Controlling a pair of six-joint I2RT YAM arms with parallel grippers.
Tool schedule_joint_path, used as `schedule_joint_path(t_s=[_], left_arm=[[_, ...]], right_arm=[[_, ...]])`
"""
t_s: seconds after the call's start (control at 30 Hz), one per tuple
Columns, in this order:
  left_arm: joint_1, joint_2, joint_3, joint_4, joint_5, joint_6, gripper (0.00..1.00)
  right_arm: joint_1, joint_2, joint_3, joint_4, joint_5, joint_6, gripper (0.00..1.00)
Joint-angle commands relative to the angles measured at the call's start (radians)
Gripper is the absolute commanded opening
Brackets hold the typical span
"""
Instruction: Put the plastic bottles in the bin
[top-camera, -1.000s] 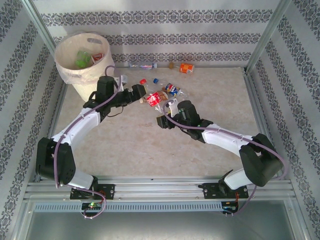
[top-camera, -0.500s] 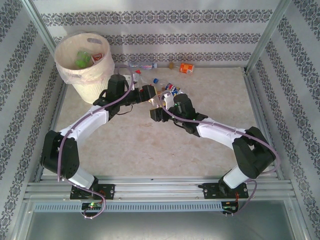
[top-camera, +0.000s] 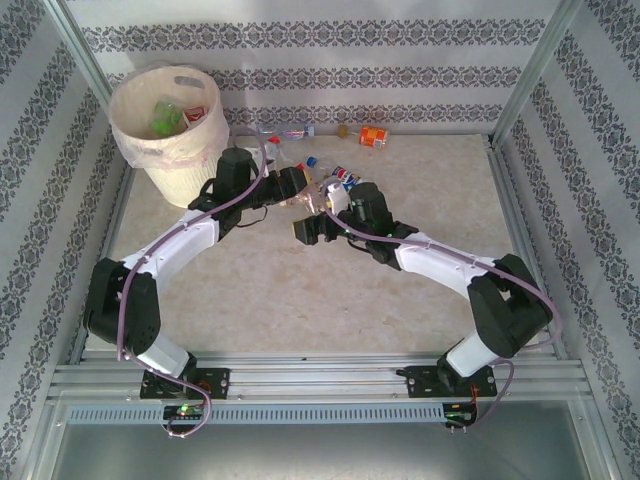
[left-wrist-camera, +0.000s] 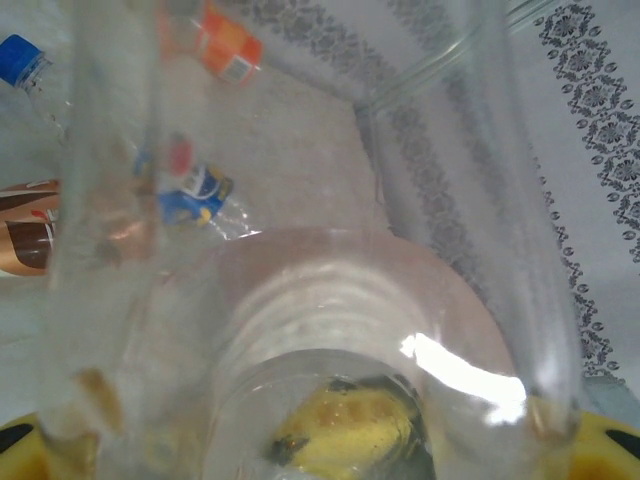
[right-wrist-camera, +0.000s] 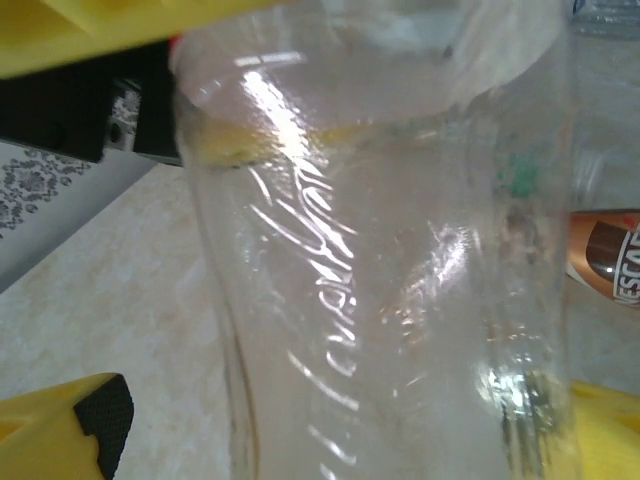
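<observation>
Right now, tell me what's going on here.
The left fingers are closing on one end of a clear bottle mid-table. The right fingers stand open around its other end. It looks like a handover toward the bin at the far left, which holds a few. More bottles lie on the table beyond.

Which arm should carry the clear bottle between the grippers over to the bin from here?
Left. The left gripper is closing on the clear bottle, while the right gripper is open, with a gap showing beside the bottle. The bin stands in the far-left corner, on the left gripper's side.
</observation>
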Motion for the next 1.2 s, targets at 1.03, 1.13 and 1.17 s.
schedule_joint_path(t_s=[1.03, 1.13, 1.17], left_arm=[[0.184, -0.089, 0.656, -0.511, -0.585, 0.500, 0.52], [0.202, -0.052, 0.765, -0.539, -0.663, 0.564, 0.52], [0.213, -0.037, 0.800, -0.549, -0.680, 0.580, 0.52]], right_arm=[[-0.150, -0.356, -0.066, -0.095, 0.422, 0.066, 0.98], [-0.150, -0.349, -0.064, -0.095, 0.409, 0.074, 0.98], [-0.150, -0.347, -0.064, -0.095, 0.404, 0.074, 0.98]])
